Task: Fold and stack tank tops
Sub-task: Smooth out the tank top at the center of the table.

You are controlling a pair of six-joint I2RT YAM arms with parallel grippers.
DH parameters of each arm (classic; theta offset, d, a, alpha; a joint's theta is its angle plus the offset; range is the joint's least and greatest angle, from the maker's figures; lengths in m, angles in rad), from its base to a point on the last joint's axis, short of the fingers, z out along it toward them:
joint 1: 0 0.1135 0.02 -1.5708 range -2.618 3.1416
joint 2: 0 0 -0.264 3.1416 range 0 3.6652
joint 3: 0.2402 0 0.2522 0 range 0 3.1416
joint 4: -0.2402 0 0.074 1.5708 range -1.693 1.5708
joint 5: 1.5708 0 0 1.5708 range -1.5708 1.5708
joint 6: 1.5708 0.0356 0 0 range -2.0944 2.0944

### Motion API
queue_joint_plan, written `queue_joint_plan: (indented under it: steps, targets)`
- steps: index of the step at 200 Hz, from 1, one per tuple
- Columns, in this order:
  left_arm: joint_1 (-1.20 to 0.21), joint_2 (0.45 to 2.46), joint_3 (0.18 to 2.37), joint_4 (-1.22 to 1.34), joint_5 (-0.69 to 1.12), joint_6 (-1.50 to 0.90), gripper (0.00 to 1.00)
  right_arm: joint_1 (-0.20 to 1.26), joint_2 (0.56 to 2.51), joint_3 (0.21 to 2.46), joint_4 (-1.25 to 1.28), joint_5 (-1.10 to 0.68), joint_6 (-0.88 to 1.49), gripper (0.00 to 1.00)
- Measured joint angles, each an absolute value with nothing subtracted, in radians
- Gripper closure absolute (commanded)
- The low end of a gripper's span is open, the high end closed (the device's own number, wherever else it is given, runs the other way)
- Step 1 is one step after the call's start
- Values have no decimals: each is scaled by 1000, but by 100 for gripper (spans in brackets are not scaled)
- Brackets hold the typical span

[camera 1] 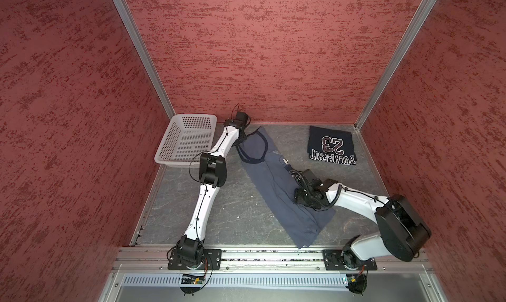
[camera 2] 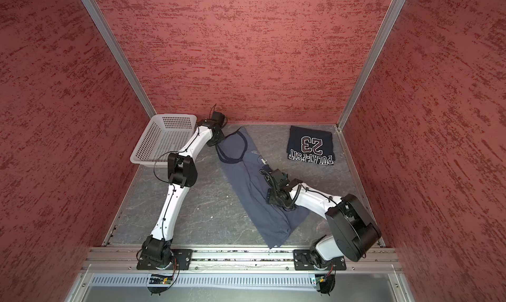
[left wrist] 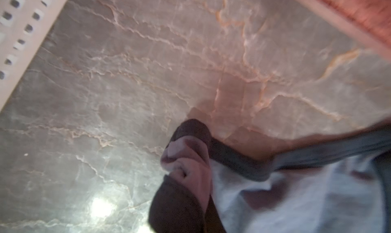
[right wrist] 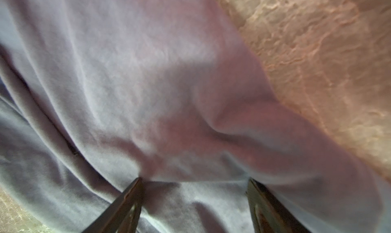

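Observation:
The slate blue-grey tank top (camera 1: 276, 193) (camera 2: 252, 193) lies folded lengthwise in a long diagonal strip, from the back left to the front rail. My left gripper (camera 1: 242, 140) (camera 2: 215, 143) is at its far strap end. In the left wrist view that gripper (left wrist: 190, 168) is shut on a bunched bit of the navy-trimmed strap (left wrist: 243, 160). My right gripper (camera 1: 298, 202) (camera 2: 271, 200) hangs over the strip's right edge near its middle. Its jaws (right wrist: 194, 183) are open, with cloth (right wrist: 127, 73) lying under them. The dark navy tank top (camera 1: 331, 145) (camera 2: 310, 145) lies folded at the back right.
A white perforated basket (camera 1: 164, 150) (camera 2: 142, 147) stands at the back left, right beside the left forearm, and its wall (left wrist: 21, 31) shows in the left wrist view. Red walls close in the grey marble floor (camera 1: 219, 204), and a metal rail (camera 1: 273, 255) runs along the front.

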State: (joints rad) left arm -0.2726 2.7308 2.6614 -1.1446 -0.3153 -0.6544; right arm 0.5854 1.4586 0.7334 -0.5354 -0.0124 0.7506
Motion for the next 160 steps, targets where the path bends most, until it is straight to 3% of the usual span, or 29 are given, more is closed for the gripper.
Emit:
queue_joint_plan:
  steps: [64,160]
  targets:
    - [-261,2732,2661,-1286,-404,-581,89,640,1439,703,-479,-25,744,25]
    - [-259,2733,2687,-1248,-481,-481,90,791,1376,653,-467,7,768,23]
